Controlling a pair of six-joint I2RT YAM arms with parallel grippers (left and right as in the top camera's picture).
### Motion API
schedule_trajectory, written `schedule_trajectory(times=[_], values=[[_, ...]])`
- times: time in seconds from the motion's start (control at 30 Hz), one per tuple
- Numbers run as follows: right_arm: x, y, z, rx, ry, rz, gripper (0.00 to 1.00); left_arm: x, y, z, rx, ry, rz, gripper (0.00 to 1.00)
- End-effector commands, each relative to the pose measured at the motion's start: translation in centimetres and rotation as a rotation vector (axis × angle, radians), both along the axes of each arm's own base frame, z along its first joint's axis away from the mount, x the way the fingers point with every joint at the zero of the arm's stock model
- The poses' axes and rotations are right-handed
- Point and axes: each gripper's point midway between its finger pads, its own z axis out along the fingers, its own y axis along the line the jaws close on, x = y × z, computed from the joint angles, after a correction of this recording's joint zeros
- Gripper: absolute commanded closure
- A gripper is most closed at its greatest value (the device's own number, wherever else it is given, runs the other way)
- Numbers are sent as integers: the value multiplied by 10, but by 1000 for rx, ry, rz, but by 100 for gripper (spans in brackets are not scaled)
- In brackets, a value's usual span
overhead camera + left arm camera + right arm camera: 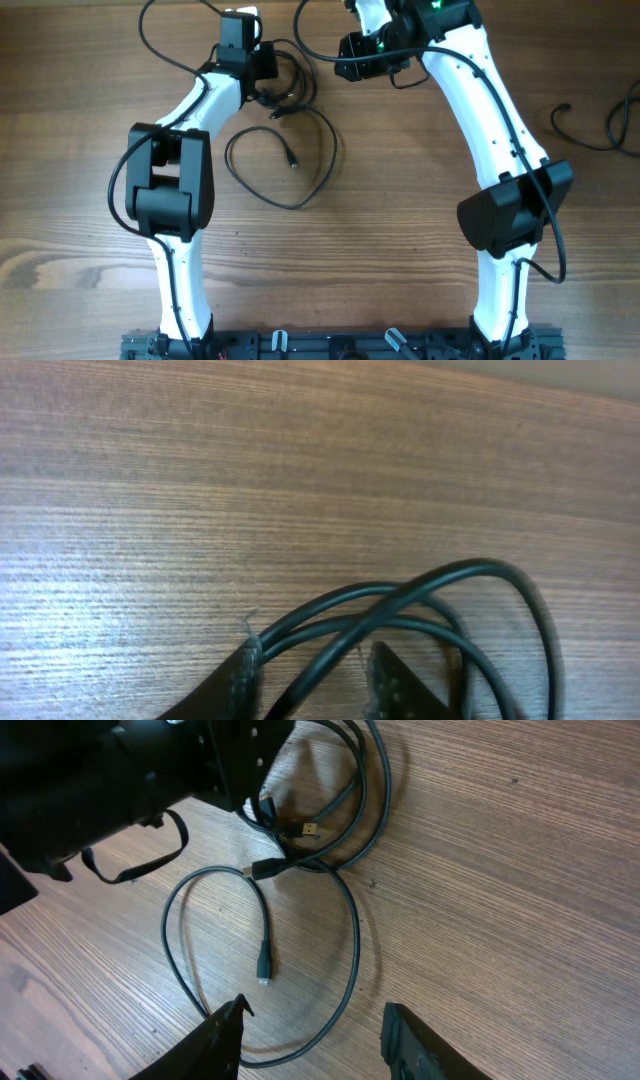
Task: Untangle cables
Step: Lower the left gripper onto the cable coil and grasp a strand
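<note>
The cables (300, 150) are thin black cords on the wooden table. One makes a wide loop ending in a small plug (264, 965). The rest are bunched at the back (292, 85), with a gold-tipped plug (312, 827) showing. My left gripper (272, 90) is down at this bunch. Several strands (400, 605) run between its fingers (245, 670). They touch the left finger, and a gap remains at the right finger. My right gripper (315, 1040) hovers above the table to the right of the bunch. It is open, with nothing between its fingers.
Another black wire (600, 125) curls at the table's right edge. The left arm's own wire (160, 45) loops at the back left. The two arm bases stand at the front edge (340, 345).
</note>
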Motion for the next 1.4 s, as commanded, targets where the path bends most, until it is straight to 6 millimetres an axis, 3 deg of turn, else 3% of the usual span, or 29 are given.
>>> schedule_trajectory(times=[0.0, 0.3, 0.5, 0.57, 0.67, 0.73, 0.8, 0.83, 0.9, 0.93, 0.97, 1.1, 1.23, 1.37], values=[[0, -5, 9, -6, -22, -17, 53, -1, -2, -16, 3, 23, -15, 74], [0, -5, 9, -7, -21, -16, 53, -5, -2, -20, 7, 47, -15, 67], [0, -5, 9, -8, -22, -13, 53, -10, -1, -41, 12, 91, -13, 78], [0, -5, 9, -9, -24, -12, 53, -12, -1, -43, 11, 101, -11, 96], [2, -8, 8, -25, -30, -23, 53, -11, 0, -32, 13, 88, -7, 96], [2, -8, 8, -25, -29, -24, 53, -11, 1, -12, 10, 66, -5, 96], [2, -8, 8, -25, -30, -23, 53, -15, 1, 26, -7, 38, 6, 96], [2, -8, 8, -25, -31, -23, 53, -22, 3, 58, -39, 20, 34, 96], [2, -8, 9, -24, -31, -23, 53, -34, 3, 98, -74, -6, 54, 96], [2, -8, 9, -24, -32, -24, 53, -42, 1, 118, -96, -16, 45, 96], [2, -7, 9, -21, -33, -22, 53, -57, -5, 151, -143, -34, 10, 96], [0, -4, 10, 2, -22, -16, 54, -109, -22, 229, -286, -65, -77, 96], [-6, 14, 19, 103, -11, 55, 57, -152, -17, 274, -431, -50, 9, 96], [-19, 37, 35, 239, -22, 204, 57, -169, -17, 293, -518, -40, -17, 96]])
